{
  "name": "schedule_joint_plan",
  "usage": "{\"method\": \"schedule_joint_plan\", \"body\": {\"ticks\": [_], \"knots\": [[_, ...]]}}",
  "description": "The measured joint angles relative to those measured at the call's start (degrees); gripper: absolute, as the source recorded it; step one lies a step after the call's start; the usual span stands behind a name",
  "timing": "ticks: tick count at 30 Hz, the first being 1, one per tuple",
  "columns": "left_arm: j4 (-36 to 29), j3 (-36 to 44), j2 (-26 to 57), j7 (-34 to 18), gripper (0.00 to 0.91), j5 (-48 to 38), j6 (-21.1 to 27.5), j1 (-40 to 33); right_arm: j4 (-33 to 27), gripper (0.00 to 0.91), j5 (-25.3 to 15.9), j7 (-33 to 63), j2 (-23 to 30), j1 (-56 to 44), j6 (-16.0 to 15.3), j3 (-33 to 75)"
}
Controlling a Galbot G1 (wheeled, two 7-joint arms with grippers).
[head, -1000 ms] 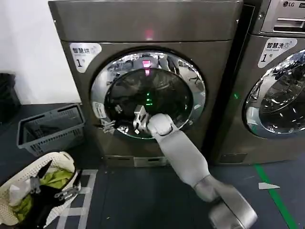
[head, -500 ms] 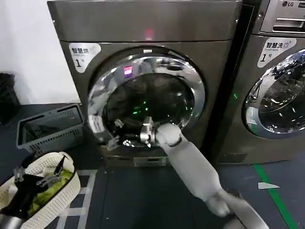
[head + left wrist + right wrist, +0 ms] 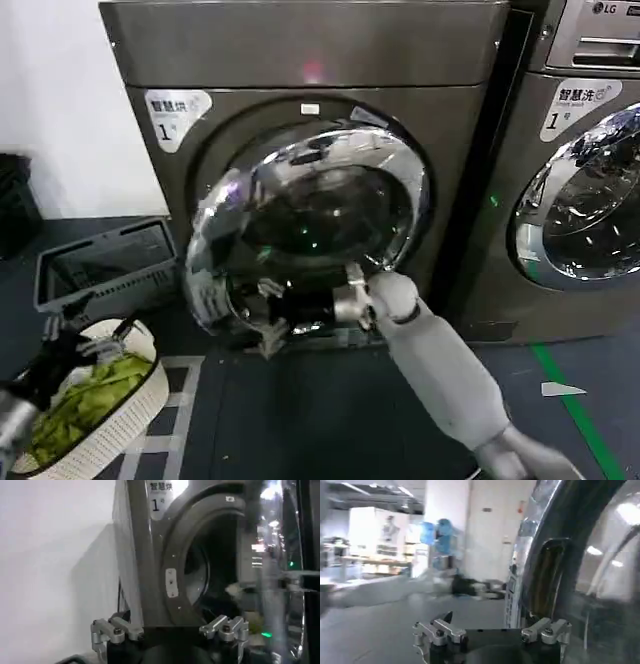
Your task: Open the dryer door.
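One dryer door (image 3: 305, 235) ajar, right gripper (image 3: 268, 330) seemingly at its lower rim

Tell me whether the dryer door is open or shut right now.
Partly open. The dryer door is swung out on its free side, away from the dryer; the left wrist view shows the dark drum opening behind it.

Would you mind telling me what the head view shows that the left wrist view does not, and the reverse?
Head view alone: the right end effector at the lower edge of the dryer door, a grey crate, a white basket, the neighbouring LG machine.
Left wrist view alone: the dark opening behind the door.
Both: the dryer, its door swung partly open, the left end effector.
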Motion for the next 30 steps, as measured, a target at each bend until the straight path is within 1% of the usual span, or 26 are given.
{"method": "schedule_joint_plan", "body": {"ticks": [3, 6, 9, 13, 15, 20, 24, 27, 30], "knots": [[2.7, 1.7, 3.5, 1.0, 0.907, -0.8, 0.5, -2.5, 1.7, 0.907, 1.2, -4.0, -1.6, -1.5, 0.3, 0.6], [3.3, 3.8, 6.0, 1.3, 0.907, -0.6, 0.8, -4.6, 3.2, 0.907, 1.7, -7.4, -3.3, -3.1, 0.9, 1.4], [5.0, 6.2, 8.2, 1.2, 0.907, -1.0, 0.9, -6.8, 4.7, 0.907, 2.9, -8.0, -5.1, -4.6, 1.8, 2.4], [7.3, 10.2, 11.5, 1.2, 0.907, -5.4, 3.0, -10.4, 6.8, 0.907, 3.9, -8.0, -8.1, -6.7, 2.9, 3.9], [8.4, 12.8, 13.5, 1.4, 0.907, -6.9, 3.1, -12.5, 8.0, 0.907, 4.5, -8.0, -9.4, -7.9, 3.5, 4.6], [10.6, 20.9, 18.8, 2.3, 0.907, -9.0, 3.1, -18.0, 12.2, 0.907, 6.0, -8.0, -14.4, -13.1, 4.6, 9.1], [11.8, 28.7, 21.1, 3.3, 0.907, -10.8, 2.7, -22.6, 15.1, 0.907, 7.8, -8.0, -18.5, -18.2, 4.9, 14.7], [13.0, 35.5, 21.8, 3.7, 0.907, -9.9, 1.5, -26.7, 15.8, 0.907, 9.0, -8.0, -21.2, -22.3, 5.4, 20.2], [14.2, 42.1, 21.5, 4.0, 0.907, -9.5, 0.8, -30.6, 15.2, 0.907, 9.0, -8.0, -23.1, -26.0, 5.8, 26.8]]}}
